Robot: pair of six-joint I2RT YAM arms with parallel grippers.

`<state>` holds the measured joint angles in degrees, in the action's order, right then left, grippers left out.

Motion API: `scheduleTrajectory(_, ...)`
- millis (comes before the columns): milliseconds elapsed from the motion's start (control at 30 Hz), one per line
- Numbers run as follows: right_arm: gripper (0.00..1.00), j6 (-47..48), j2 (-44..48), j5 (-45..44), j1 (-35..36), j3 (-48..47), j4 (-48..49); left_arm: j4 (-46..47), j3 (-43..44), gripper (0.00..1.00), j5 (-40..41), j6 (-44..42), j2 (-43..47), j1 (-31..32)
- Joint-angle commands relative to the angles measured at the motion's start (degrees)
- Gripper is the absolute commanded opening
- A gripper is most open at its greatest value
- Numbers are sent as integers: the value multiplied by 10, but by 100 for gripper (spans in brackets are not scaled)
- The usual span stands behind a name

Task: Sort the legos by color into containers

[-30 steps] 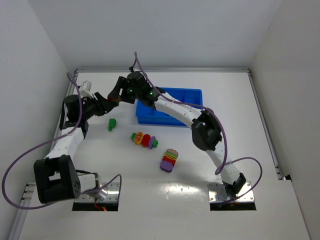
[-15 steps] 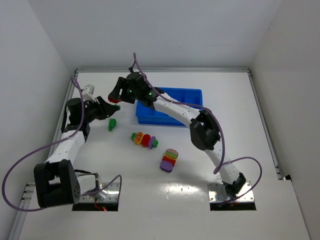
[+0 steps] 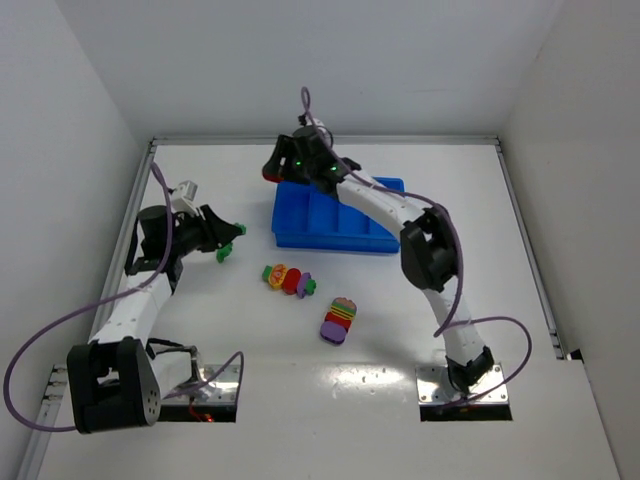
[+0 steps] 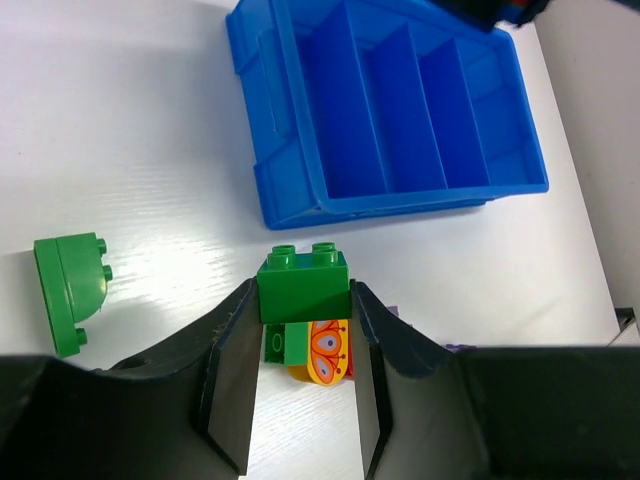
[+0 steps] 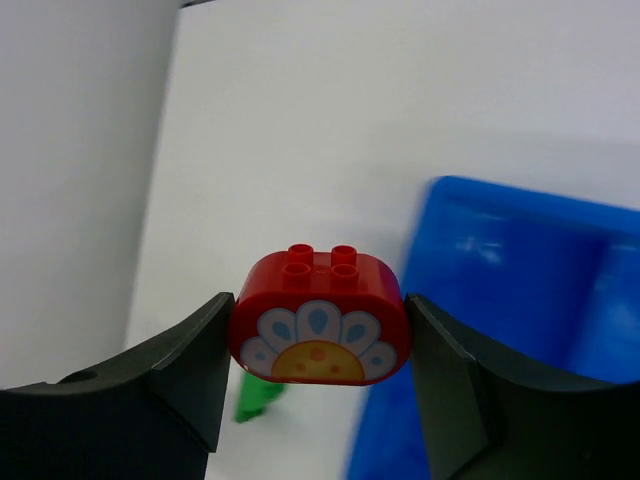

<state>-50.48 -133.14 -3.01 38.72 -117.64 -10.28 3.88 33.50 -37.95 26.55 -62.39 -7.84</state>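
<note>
Left gripper: pinching green brick, near table left edge
Right gripper: pinching red brick, over tray far-left corner
Clumps: mid-table, before tray's near edge

Tray: on the table, far middle.
My right pincer: at the tray's far left corner, right-hand brick between its fingers.
My left pincer: left of the tray, gripping left-hand brick; loose brick just beside.
Clump one: before the tray.
Clump two: nearer me, rightward.
</note>
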Motion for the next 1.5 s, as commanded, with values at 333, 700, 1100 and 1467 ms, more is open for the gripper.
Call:
scheduleTrajectory(333, 0, 353, 393, -3, -164, 325, -67, 14, 74, 23, 8, -39, -83, 50)
scheduleTrajectory(700, 0, 431, 359, 86, -207, 336, -157, -27, 234, 23, 45, -87, -184, 91)
scheduleTrajectory(1100, 7, 431, 245, 109, -254, 283, -211, -39, 266, 23, 69, -92, -207, 101)
scheduleTrajectory(1467, 20, 449, 212, 97, -249, 283, -204, -39, 271, 23, 75, -92, -214, 112)
